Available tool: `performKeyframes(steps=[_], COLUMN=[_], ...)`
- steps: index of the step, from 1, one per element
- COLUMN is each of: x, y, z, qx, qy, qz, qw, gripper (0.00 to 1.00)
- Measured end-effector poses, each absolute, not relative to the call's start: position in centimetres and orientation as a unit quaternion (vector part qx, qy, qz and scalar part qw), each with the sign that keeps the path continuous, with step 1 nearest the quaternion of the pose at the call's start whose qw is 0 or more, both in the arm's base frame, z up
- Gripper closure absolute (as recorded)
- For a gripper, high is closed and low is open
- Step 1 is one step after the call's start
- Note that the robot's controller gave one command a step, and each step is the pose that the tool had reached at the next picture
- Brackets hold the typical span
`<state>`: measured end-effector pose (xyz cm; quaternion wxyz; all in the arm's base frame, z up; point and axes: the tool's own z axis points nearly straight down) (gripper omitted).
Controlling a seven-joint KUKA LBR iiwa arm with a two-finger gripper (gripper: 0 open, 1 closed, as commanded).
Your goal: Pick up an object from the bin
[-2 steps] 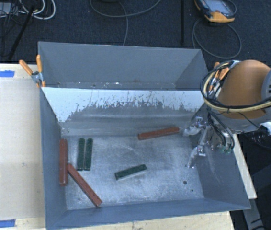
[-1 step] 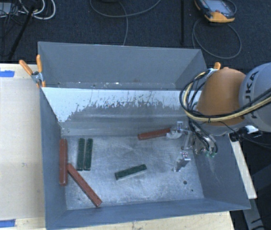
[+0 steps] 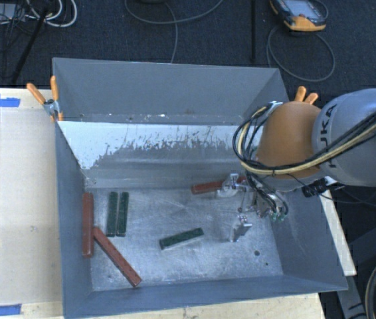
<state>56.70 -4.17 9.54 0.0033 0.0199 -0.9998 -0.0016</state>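
Observation:
My gripper (image 3: 236, 207) hangs over the right part of the bin floor, open, with one fingertip (image 3: 230, 183) toward the back and the other (image 3: 242, 230) toward the front. Nothing lies between the fingers. A red-brown bar (image 3: 207, 187) runs behind or under the back fingertip, close to it or touching; I cannot tell which. A dark green bar (image 3: 181, 238) lies slanted on the floor, left of the front fingertip and apart from it.
At the left side lie two dark green bars (image 3: 116, 213) side by side, an upright red-brown bar (image 3: 88, 223) and a longer slanted one (image 3: 116, 256). The arm with its orange cover and cables hangs over the bin's right wall.

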Motion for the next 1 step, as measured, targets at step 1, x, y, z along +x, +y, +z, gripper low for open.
performKeyframes(steps=[1], x=[55.95], y=[0.03], z=[8.77], qx=[0.008], qy=[-1.000], qz=[0.000], qw=[0.000], gripper=[0.00])
